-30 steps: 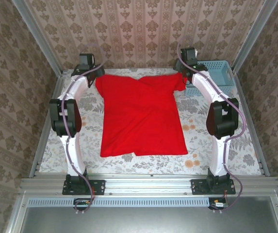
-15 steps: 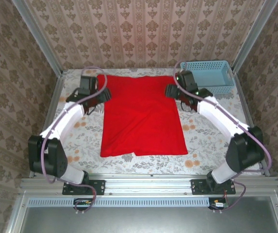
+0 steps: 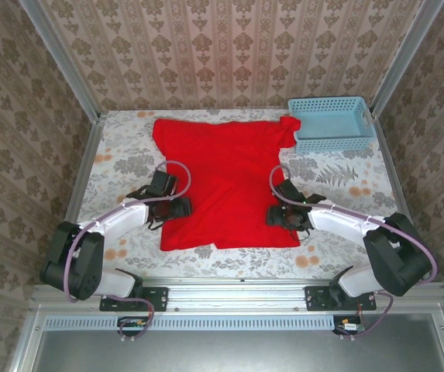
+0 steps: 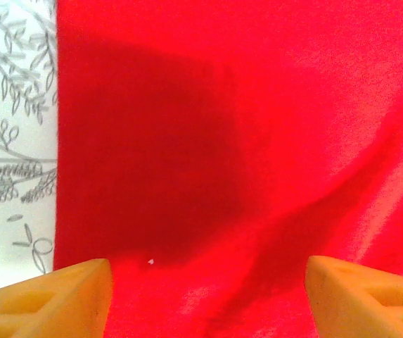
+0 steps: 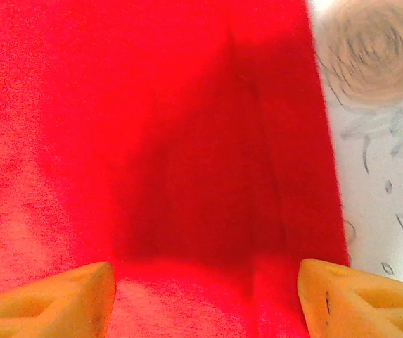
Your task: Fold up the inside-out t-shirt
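The inside-out t-shirt (image 3: 225,182) is plain bright red and lies spread flat on the table, collar end far, hem near me. My left gripper (image 3: 178,208) hovers low at its near left edge, pointing inward. In the left wrist view the red cloth (image 4: 243,141) lies under my open left gripper (image 4: 208,299), its yellow fingertips (image 4: 53,299) wide apart with nothing between them. My right gripper (image 3: 276,215) sits at the near right edge. In the right wrist view it (image 5: 205,299) is open over the shirt (image 5: 152,127), fingertips (image 5: 356,299) spread.
A light-blue basket (image 3: 332,124) stands at the far right corner, with the shirt's right sleeve (image 3: 288,124) touching its left wall. The flowered tablecloth (image 3: 121,159) shows on both sides of the shirt. Metal frame rails border the table.
Both grippers have moved from the shirt's far corners toward me along its side edges, to its near part. The shirt lies about as before.
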Motion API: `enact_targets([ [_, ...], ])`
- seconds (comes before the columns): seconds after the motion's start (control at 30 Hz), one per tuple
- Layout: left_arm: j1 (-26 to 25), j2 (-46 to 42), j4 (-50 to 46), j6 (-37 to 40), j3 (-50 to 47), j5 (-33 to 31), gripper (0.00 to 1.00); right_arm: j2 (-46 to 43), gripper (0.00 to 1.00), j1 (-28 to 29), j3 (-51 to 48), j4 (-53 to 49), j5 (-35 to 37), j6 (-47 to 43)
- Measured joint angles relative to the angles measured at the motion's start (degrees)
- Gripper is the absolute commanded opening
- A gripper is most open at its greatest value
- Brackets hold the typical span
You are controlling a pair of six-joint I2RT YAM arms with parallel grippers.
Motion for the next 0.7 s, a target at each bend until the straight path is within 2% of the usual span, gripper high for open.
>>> enact_targets([
  [0.2, 0.66, -0.76, 0.81, -1.81, -3.45, 0.0, 0.73, -0.61, 0.66, -4.04, -2.71, 3.04, -0.2, 5.35],
  [0.47, -0.52, -6.21, -1.81, -2.62, -4.28, -2.93, 0.74, -4.13, 0.66, -7.19, -3.91, 3.3, 0.07, 6.47],
  [0.6, -8.79, -9.55, -6.49, 0.31, -0.02, -7.67, 0.75, -10.64, 0.66, -5.88, -3.72, -0.17, 2.25, 4.28],
  [0.7, -18.29, -10.16, -7.63, 5.01, 5.05, -10.64, 0.77, -17.07, 0.67, -4.66, -3.37, -2.38, 4.02, 2.78],
])
